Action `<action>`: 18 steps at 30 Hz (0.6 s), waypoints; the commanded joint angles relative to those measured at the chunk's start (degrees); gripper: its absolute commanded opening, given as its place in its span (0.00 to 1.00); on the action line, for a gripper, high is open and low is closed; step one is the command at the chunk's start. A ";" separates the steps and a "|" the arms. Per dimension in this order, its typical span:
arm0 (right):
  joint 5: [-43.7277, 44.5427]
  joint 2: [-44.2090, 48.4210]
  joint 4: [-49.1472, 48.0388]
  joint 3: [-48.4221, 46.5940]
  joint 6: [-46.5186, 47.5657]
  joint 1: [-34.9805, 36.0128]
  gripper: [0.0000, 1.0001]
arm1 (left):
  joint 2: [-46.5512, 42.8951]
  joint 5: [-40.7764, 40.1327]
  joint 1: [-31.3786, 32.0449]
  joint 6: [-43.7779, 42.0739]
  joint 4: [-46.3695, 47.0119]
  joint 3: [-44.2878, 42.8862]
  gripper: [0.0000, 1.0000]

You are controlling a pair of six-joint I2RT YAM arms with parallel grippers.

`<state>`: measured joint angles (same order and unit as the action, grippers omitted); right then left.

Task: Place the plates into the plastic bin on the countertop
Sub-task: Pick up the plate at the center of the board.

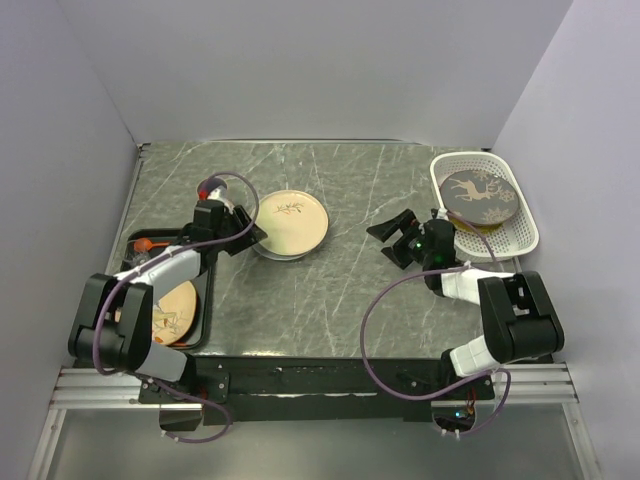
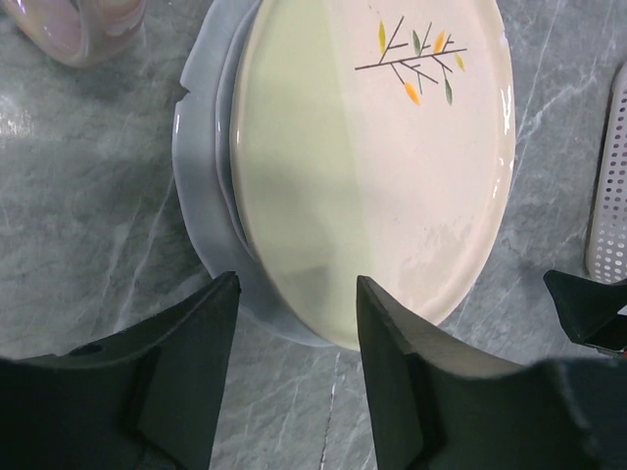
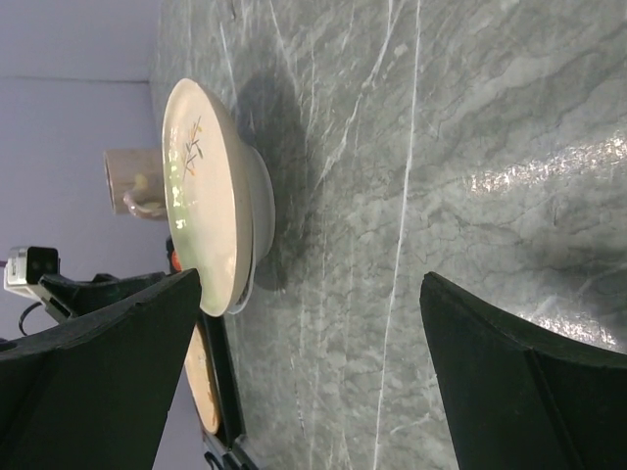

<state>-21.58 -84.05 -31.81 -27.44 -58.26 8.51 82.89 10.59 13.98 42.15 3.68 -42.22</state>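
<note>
Centre of the top view, on the countertop [image 1: 340, 290]: beige plate [image 1: 289, 222] with a branch motif, stacked on a white plate [image 2: 201, 176], well apart from the bin [image 1: 525, 235] at upper right, already loaded with a dark plate [image 1: 480, 192]. Just left of the stack: left claw [image 1: 252, 236], about half spread and empty, straddling the stack's near rim with black fingers [image 2: 186, 382] at the bottom of the left wrist view; no contact to be made out yet. Right of centre: right claw [image 1: 388, 242], spread to its widest, holding nothing, aimed across bare stone toward the stack, seen edge-on at left in the right wrist view. Probably glazed ceramic: rigid, moderately heavy, slick, liable to chip if knocked or dropped. No handle, so best taken at the rim, one finger over the lip and one beneath, deep enough to stop any pivoting. Worth catching the beige lip alone, clear of the white one below, to avoid lifting both by accident. Helpful here: a raised edge overhanging the lower plate, good for slipping a finger under. Squeeze firmly, lift level, avoid dragging. Lower left of the top view: tray [image 1: 205, 315] with another plate [image 1: 178, 312]. Upper left of the left wrist view: mug [image 2: 83, 24], not for the bin.
</note>
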 commanded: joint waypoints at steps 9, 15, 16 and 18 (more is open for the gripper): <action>-0.65 -5.41 -5.71 -4.99 -0.80 1.59 0.99 | 6.84 1.98 -0.62 -2.16 3.87 -5.42 0.39; -1.53 -9.02 -5.81 -8.06 -0.80 2.73 0.99 | 8.25 3.12 -0.97 -2.25 5.10 -4.98 0.23; -1.62 -9.55 -5.63 -8.59 -0.89 2.91 0.99 | 8.16 3.30 -0.97 -2.25 5.19 -4.89 0.18; -1.71 -10.78 -5.45 -9.90 -0.80 3.70 0.99 | 8.60 3.65 -1.06 -2.34 5.19 -4.80 0.15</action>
<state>-22.61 -93.06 -34.79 -33.28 -59.11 10.61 90.39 11.68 12.45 40.93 5.65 -45.76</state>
